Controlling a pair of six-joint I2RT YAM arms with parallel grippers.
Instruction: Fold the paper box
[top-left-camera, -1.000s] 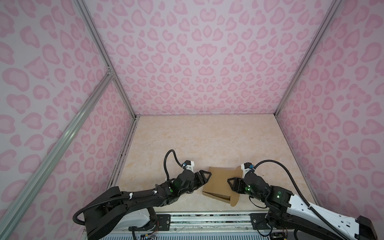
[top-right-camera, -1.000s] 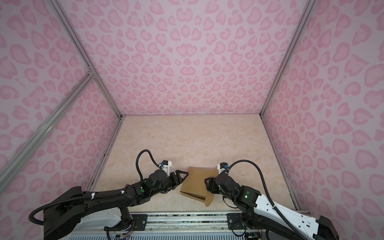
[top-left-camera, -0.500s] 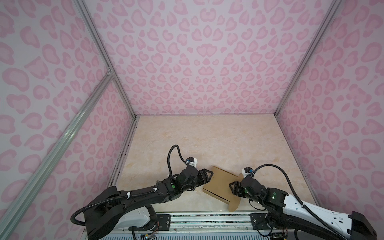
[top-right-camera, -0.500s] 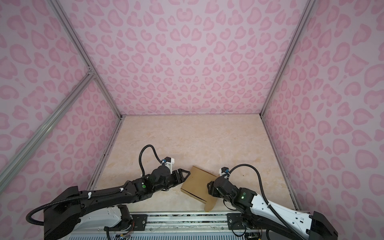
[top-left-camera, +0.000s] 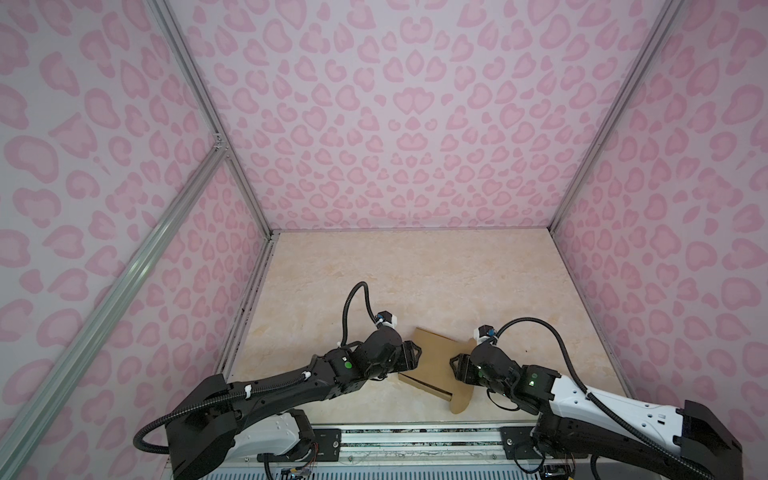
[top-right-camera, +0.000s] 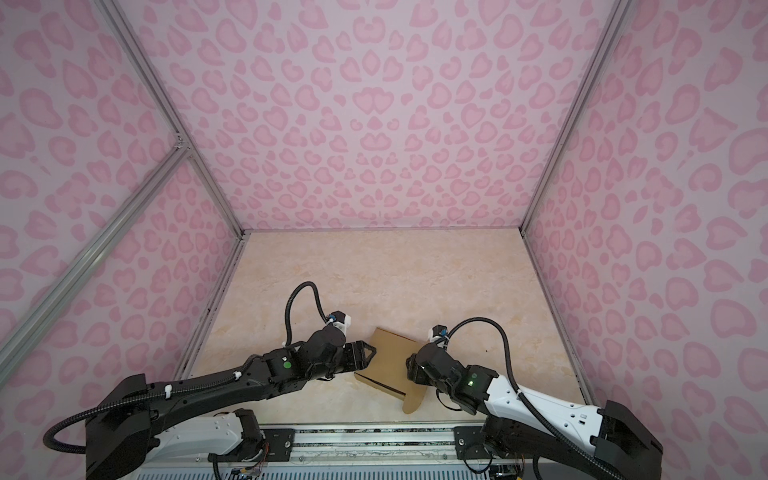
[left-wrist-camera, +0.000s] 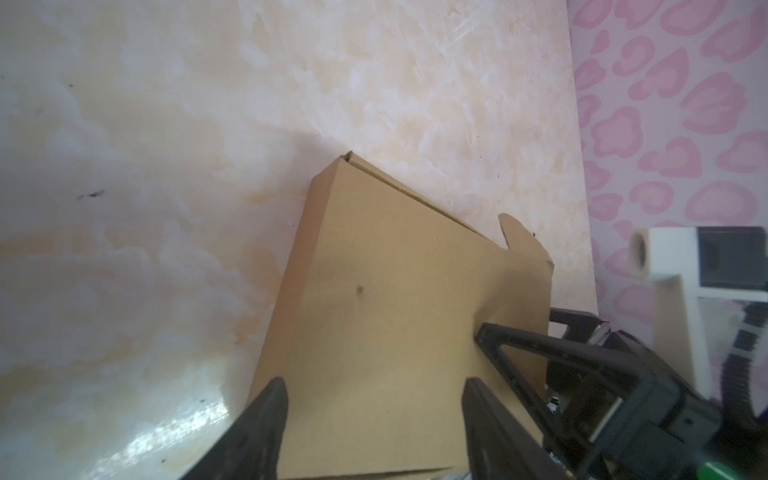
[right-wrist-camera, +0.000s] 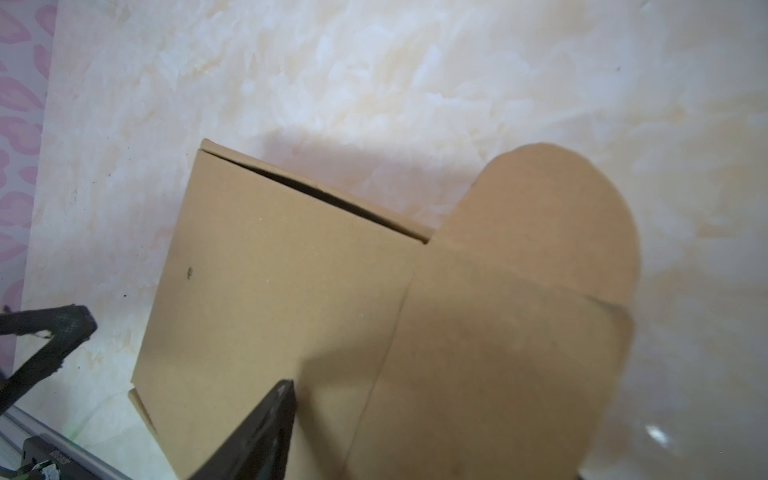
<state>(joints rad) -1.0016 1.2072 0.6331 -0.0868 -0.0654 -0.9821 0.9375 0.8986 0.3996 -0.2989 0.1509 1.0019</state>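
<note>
Straddling the paper box flap, right gripper sits partly open; left gripper partly open too, at the opposite edge.

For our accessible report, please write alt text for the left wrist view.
A brown paper box, lid down, lies on a marbled beige tabletop, with the open left gripper over it. The right gripper, also open, is at its side flap.
</note>
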